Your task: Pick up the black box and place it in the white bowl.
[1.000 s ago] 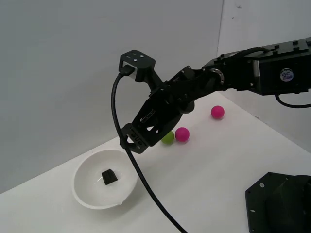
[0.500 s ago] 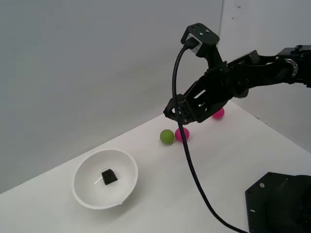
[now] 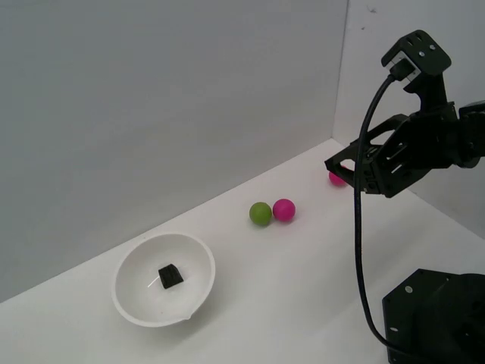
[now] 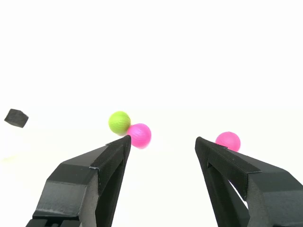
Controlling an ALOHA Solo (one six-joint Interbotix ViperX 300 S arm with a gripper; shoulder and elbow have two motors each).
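Note:
The black box (image 3: 170, 275) lies inside the white bowl (image 3: 130, 297) at the exterior view's lower left. The wrist view shows the same box (image 4: 16, 117) small and far off; the bowl is washed out there. My gripper (image 3: 347, 168) hangs in the air at the exterior view's right, far from the bowl and above the table near a pink ball. Its fingers (image 4: 106, 163) stand apart in the wrist view with nothing between them, so my gripper (image 4: 163, 142) is open.
A green ball (image 3: 261, 213) and a pink ball (image 3: 284, 209) touch mid-table. Another pink ball (image 3: 334, 179) sits partly behind the gripper. The black robot base block (image 3: 436, 315) fills the exterior view's lower right. A cable (image 3: 358, 250) hangs from the wrist camera.
The arm has swung from just above the bowl to the exterior view's right and upward, away from the bowl. The black box has stayed in the bowl.

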